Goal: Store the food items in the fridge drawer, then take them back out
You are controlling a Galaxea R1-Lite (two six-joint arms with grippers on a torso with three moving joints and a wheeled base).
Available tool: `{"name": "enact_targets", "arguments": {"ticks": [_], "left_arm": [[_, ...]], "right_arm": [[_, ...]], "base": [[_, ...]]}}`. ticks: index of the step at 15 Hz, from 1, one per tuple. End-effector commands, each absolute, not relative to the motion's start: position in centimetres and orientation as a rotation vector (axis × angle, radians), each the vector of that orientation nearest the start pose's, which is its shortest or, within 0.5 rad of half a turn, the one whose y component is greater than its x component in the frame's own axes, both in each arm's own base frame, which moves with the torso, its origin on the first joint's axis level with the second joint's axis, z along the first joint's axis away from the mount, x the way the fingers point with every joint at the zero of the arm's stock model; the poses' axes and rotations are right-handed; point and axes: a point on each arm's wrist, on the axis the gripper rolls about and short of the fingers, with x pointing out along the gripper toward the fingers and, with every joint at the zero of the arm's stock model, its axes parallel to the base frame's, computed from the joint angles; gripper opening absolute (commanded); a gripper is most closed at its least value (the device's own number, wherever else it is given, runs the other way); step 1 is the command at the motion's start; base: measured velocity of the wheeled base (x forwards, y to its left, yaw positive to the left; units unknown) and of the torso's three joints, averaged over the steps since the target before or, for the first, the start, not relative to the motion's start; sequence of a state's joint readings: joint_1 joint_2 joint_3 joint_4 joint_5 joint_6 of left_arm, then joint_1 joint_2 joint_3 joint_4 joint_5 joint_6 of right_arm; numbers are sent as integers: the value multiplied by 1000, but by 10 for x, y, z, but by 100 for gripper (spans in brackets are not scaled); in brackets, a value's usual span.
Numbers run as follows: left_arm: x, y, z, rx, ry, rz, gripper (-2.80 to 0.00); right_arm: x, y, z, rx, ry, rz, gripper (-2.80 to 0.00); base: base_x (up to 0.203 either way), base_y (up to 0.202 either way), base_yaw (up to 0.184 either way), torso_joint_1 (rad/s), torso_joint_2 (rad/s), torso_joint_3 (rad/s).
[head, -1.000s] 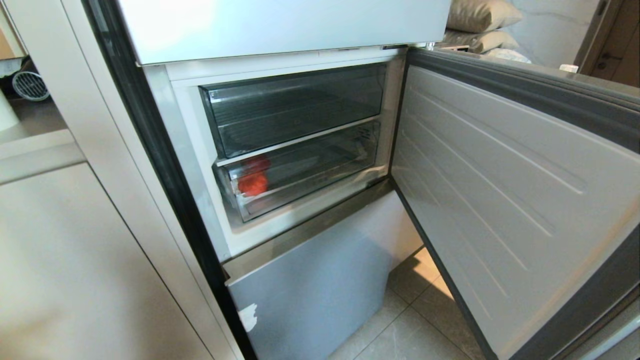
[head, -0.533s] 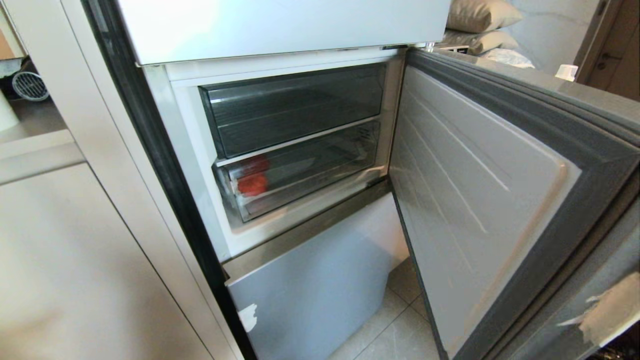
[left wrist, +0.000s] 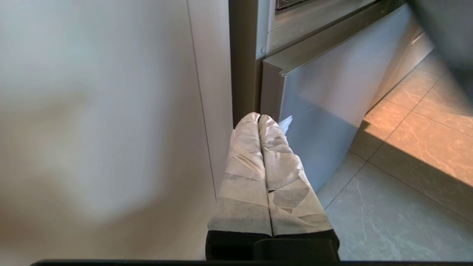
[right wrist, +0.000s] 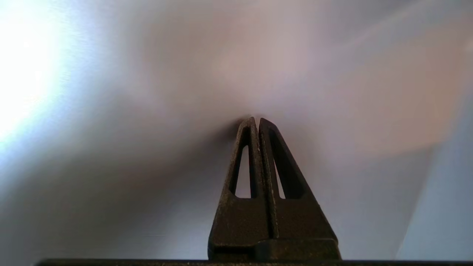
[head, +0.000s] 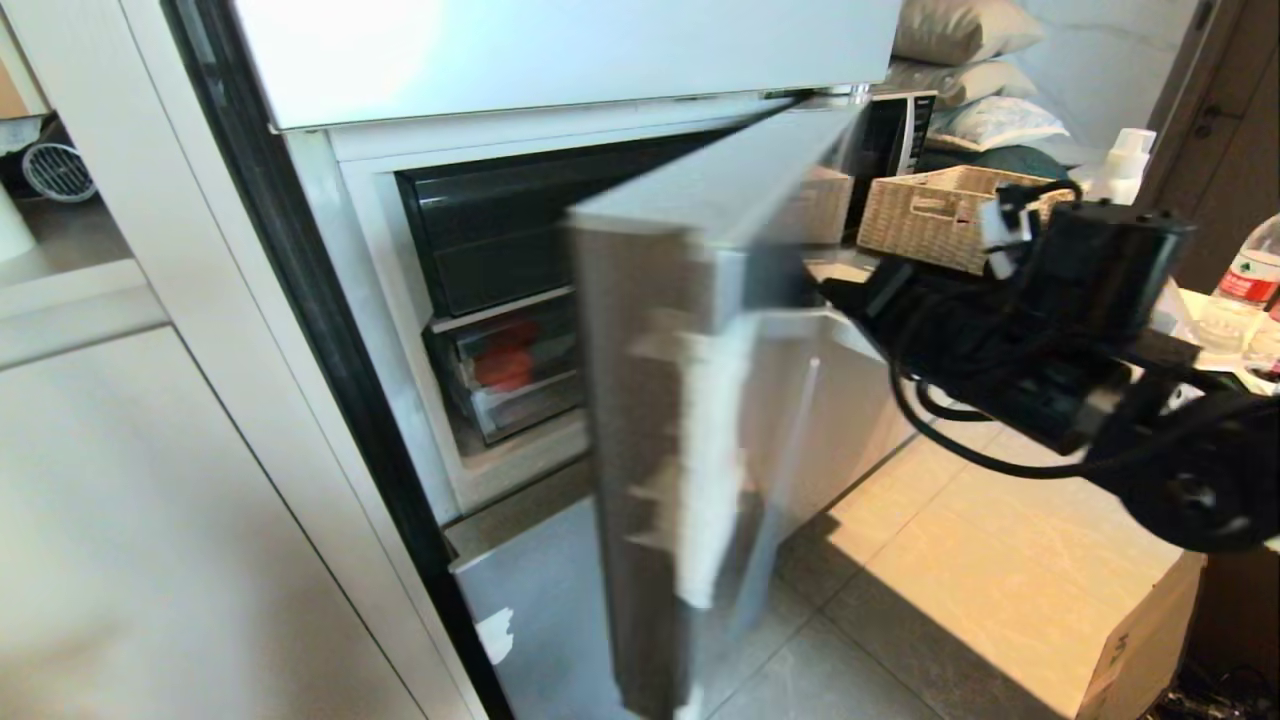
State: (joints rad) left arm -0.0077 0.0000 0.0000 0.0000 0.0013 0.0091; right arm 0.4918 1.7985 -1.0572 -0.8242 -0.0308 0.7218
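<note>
Fridge door (head: 690, 400) half-swung across the compartment, right gripper (right wrist: 257, 120) jaws pressed together empty against its outer face, tomato (head: 503, 366) inside the fridge drawer (head: 520, 385) behind the door, left gripper (left wrist: 258, 117) jaws closed, empty, low beside the fridge.

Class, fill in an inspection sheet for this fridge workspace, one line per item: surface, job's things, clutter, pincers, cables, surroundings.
Surface: tiled floor, partly sunlit.
Job's things: red food item inside the clear fridge drawer; fridge door partly swung across the opening.
Clutter: cardboard box on the floor.
Pincers: right pincer shut, tips against the door; left pincer shut, empty, low beside the fridge.
Cables: black cable looping under the right arm.
Surroundings: wicker basket, bottle, pillows.
</note>
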Motion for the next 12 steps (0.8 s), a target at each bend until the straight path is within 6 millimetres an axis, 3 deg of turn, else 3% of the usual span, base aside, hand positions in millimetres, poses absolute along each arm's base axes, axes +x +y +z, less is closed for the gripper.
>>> {"name": "enact_targets", "arguments": {"ticks": [1, 3, 5, 8, 12], "left_arm": [[-23, 0, 76, 9, 2, -6, -280], [-23, 0, 76, 9, 2, -6, -280], [-23, 0, 76, 9, 2, -6, -280], [-23, 0, 76, 9, 2, -6, -280], [-23, 0, 76, 9, 2, -6, -280]], "right_arm": [[348, 225, 204, 712, 97, 574, -280], [347, 247, 209, 719, 34, 662, -280], [329, 238, 219, 720, 27, 671, -280], [274, 197, 243, 711, -1, 675, -280], [179, 125, 258, 559, -65, 655, -280]], "base": [[0, 0, 0, 0, 0, 0], [0, 0, 0, 0, 0, 0], [0, 0, 0, 0, 0, 0], [0, 0, 0, 0, 0, 0], [0, 0, 0, 0, 0, 0]]}}
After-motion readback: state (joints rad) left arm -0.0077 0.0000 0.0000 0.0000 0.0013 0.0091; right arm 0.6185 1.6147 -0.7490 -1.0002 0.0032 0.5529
